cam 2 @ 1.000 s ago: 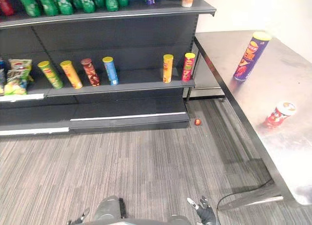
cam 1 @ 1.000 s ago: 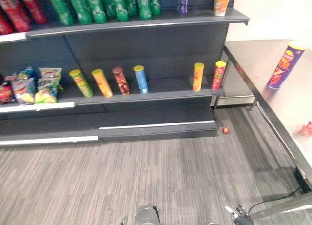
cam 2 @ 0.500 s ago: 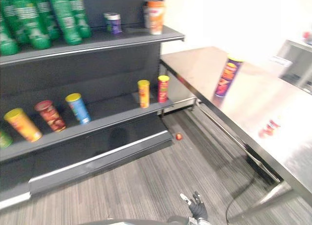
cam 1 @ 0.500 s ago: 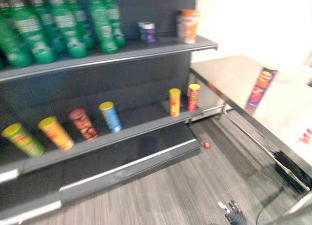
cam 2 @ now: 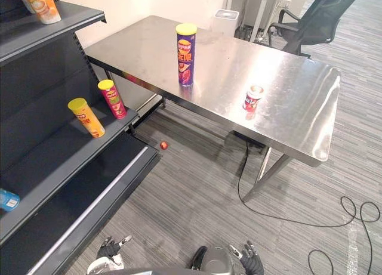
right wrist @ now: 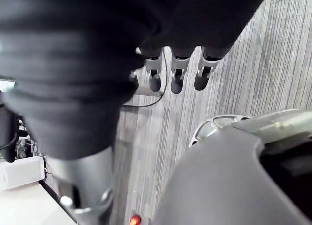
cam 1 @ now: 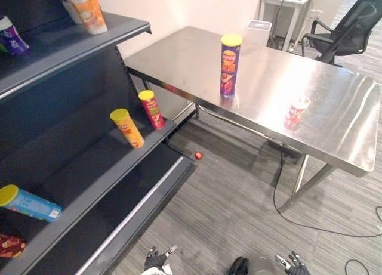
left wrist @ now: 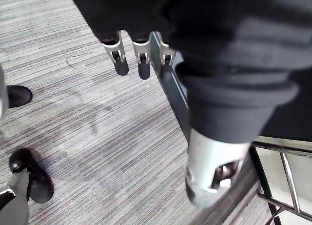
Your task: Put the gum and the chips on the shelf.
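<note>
Chips can (cam 1: 230,65) upright on table (cam 1: 179,54), gum tub (cam 1: 296,111) near it, both far ahead of hands. Right hand (cam 1: 292,264) nearer, left hand (cam 1: 156,260) low too. All fingers (left wrist: 121,64) apart, empty.

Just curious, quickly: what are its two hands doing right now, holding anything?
Left hand: open, holding nothing.
Right hand: open, holding nothing.

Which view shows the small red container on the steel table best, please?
The right eye view: the small red container shows distinct red body and pale lid on the steel table. In the left eye view glare bleaches it; wrist views face the floor.
</note>
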### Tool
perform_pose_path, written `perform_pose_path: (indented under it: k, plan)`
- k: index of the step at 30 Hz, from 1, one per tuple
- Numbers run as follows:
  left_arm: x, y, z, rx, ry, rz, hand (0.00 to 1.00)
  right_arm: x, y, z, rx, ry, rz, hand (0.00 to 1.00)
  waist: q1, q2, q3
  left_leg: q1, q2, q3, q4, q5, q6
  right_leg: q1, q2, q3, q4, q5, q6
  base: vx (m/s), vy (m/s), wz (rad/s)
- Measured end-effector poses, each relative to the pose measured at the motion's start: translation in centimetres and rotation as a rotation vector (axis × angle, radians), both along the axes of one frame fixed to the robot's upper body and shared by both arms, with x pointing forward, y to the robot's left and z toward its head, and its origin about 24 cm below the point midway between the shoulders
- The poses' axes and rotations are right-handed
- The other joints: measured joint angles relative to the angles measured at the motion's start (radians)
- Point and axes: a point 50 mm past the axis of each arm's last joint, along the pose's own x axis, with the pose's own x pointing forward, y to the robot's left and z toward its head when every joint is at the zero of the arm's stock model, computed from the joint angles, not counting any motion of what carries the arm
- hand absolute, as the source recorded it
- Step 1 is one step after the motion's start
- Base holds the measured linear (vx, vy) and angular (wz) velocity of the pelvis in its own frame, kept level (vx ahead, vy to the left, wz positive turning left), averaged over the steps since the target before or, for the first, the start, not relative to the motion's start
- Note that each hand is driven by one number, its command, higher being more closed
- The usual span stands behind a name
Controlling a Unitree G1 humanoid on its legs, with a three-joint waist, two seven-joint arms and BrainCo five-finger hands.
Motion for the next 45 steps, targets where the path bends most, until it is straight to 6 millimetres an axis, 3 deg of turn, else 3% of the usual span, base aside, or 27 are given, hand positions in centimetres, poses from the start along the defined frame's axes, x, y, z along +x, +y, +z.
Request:
perform_pose_path:
  k: [2,3,5,6,7,8,9,12,14,15,16,18,19,20,22,28,30,33,34,37,41,45]
  plan:
    - [-0.3,0.4,0.0,0.006,0.003,0.018,0.0,-0.1,0.2,0.0,0.003,0.002,0.005,0.0,0.003,-0.011,0.004,-0.018,0.001,0.002,0.066,0.002,-0.002,0.019,0.003,0.014,-0.053,-0.002,0.008,-0.03,-0.025,-0.13]
    - [-1.1,0.9,-0.1,0.009,0.022,0.037,0.0,-0.2,0.3,-0.1,0.006,0.003,0.004,0.0,0.003,-0.02,-0.001,-0.061,0.029,0.001,0.194,0.002,-0.003,0.037,0.01,0.026,-0.098,0.003,0.023,-0.06,-0.115,-0.33]
    - [-2.2,1.1,-0.3,-0.006,0.053,0.095,0.0,-0.1,0.2,0.1,-0.004,-0.009,0.018,0.0,0.005,-0.01,-0.007,-0.161,0.122,-0.013,0.488,0.024,-0.03,0.071,0.049,0.049,-0.169,0.01,0.038,-0.04,-0.132,-0.48]
    - [-2.8,0.9,-0.4,-0.023,0.061,0.15,0.0,-0.1,-0.3,0.3,-0.021,-0.015,0.033,0.0,0.007,0.015,-0.01,-0.242,0.196,-0.067,0.674,0.096,-0.016,0.095,0.086,0.072,-0.202,0.01,0.037,0.04,-0.046,-0.78]
    - [-3.0,1.0,-0.5,-0.03,0.061,0.189,0.0,0.2,-0.5,0.4,-0.034,-0.018,0.06,0.0,0.019,0.02,-0.01,-0.319,0.24,-0.122,0.825,0.185,0.003,0.107,0.106,0.125,-0.213,0.019,0.022,0.05,-0.005,-0.95]
    - [-2.9,1.1,-0.4,-0.028,0.06,0.194,0.0,0.5,-0.6,0.5,-0.036,-0.028,0.063,0.0,0.03,0.024,-0.012,-0.34,0.253,-0.144,0.872,0.161,0.014,0.107,0.114,0.157,-0.211,0.026,0.012,0.06,0.048,-1.26]
    - [-3.0,1.2,-0.4,-0.03,0.058,0.218,0.0,1.4,-0.6,0.7,-0.038,-0.05,0.065,0.0,0.034,0.028,-0.014,-0.372,0.267,-0.177,0.909,0.069,0.037,0.112,0.125,0.218,-0.204,0.026,0.011,0.06,0.055,-1.29]
    - [-3.0,1.5,-0.4,-0.021,0.056,0.217,0.0,2.9,0.1,0.8,-0.018,-0.065,0.088,0.0,0.057,0.02,-0.016,-0.384,0.25,-0.229,0.724,-0.011,0.048,0.112,0.128,0.346,-0.207,0.026,0.012,0.1,0.121,-1.53]
    - [-3.3,1.6,-0.4,-0.017,0.069,0.216,0.0,3.2,0.5,0.7,-0.004,-0.057,0.102,0.0,0.061,0.018,-0.017,-0.367,0.207,-0.336,0.389,-0.015,0.043,0.109,0.124,0.422,-0.233,0.04,0.035,0.12,0.196,-1.26]
    - [-3.4,1.7,-0.4,-0.016,0.074,0.218,0.0,3.1,0.4,0.7,-0.005,-0.053,0.1,0.0,0.061,0.018,-0.018,-0.364,0.195,-0.366,0.307,-0.013,0.041,0.109,0.122,0.438,-0.239,0.045,0.042,0.13,0.243,-1.07]
    - [-3.6,1.6,-0.5,-0.018,0.082,0.223,0.0,2.9,0.3,0.6,-0.009,-0.041,0.092,0.0,0.061,0.017,-0.02,-0.344,0.168,-0.423,0.157,0.008,0.037,0.104,0.111,0.463,-0.245,0.06,0.066,0.15,0.268,-0.87]
    - [-4.0,1.0,-0.7,-0.024,0.105,0.201,0.0,2.5,-0.6,0.6,-0.032,-0.022,0.068,0.0,0.06,0.046,-0.034,-0.335,0.161,-0.476,0.02,0.096,0.021,0.105,0.117,0.489,-0.268,0.082,0.106,0.19,0.305,-0.66]
    - [-4.3,1.3,-0.7,-0.016,0.113,0.198,0.0,1.9,-0.8,0.3,-0.036,0.009,0.036,0.0,0.061,0.054,-0.044,-0.326,0.146,-0.472,0.021,0.095,-0.038,0.128,0.105,0.505,-0.305,0.108,0.144,0.28,0.363,-0.31]
    - [-4.4,1.9,-0.6,0.011,0.116,0.191,0.0,0.9,-0.3,0.0,-0.023,0.036,0.013,0.0,0.059,0.024,-0.062,-0.327,0.112,-0.454,0.018,0.083,-0.022,0.146,0.069,0.503,-0.345,0.125,0.167,0.23,0.292,-0.23]
    - [-4.4,2.5,-0.5,0.043,0.122,0.165,0.0,0.0,0.1,-0.3,-0.014,0.064,-0.029,0.0,0.059,-0.001,-0.074,-0.303,0.06,-0.433,-0.01,0.078,-0.009,0.15,0.02,0.504,-0.35,0.136,0.178,0.21,0.25,-0.05]
    - [-4.9,2.2,-0.6,0.061,0.16,0.077,0.0,-1.1,-0.1,-0.6,-0.021,0.095,-0.102,0.0,0.057,-0.009,-0.092,-0.214,-0.024,-0.383,-0.102,0.07,0.018,0.157,-0.049,0.501,-0.337,0.142,0.207,0.14,0.153,-0.21]
    - [-4.8,2.2,-0.6,0.065,0.167,0.034,0.0,-1.4,-0.1,-0.6,-0.024,0.103,-0.108,0.0,0.055,-0.015,-0.088,-0.198,-0.022,-0.385,-0.103,0.064,0.025,0.152,-0.051,0.485,-0.294,0.142,0.207,0.08,0.062,0.0]
    - [-4.7,2.1,-0.7,0.066,0.168,-0.016,0.0,-1.2,-0.5,-0.5,-0.033,0.098,-0.117,0.0,0.055,-0.01,-0.083,-0.174,-0.01,-0.387,-0.108,0.049,0.035,0.076,-0.062,0.475,-0.093,0.134,0.194,0.01,0.054,0.0]
    - [-4.7,2.3,-0.6,0.071,0.166,-0.028,0.0,-1.2,-0.4,-0.5,-0.032,0.098,-0.117,0.0,0.055,-0.019,-0.082,-0.162,-0.017,-0.391,-0.113,0.047,0.038,0.038,-0.08,0.478,0.001,0.131,0.189,-0.02,0.065,0.05]
    - [-4.8,3.0,-0.5,0.086,0.175,-0.028,0.0,-1.3,0.0,-0.6,-0.034,0.108,-0.127,0.0,0.054,-0.038,-0.078,-0.156,-0.03,-0.418,-0.119,0.039,0.054,0.017,-0.109,0.478,0.063,0.136,0.183,-0.01,0.036,0.2]
    - [-5.1,3.5,-0.5,0.092,0.192,-0.02,0.0,-1.4,0.4,-0.7,-0.028,0.113,-0.136,0.0,0.056,-0.04,-0.081,-0.179,-0.003,-0.498,-0.141,0.044,0.058,0.016,-0.072,0.493,0.076,0.175,0.128,0.03,-0.011,0.45]
    - [-5.7,3.7,-0.5,0.069,0.209,0.046,0.0,-1.1,1.0,-0.8,-0.022,0.114,-0.116,0.0,0.062,-0.047,-0.088,-0.195,0.031,-0.589,-0.156,0.082,0.032,0.045,-0.027,0.517,0.081,0.18,0.124,0.12,-0.125,0.78]
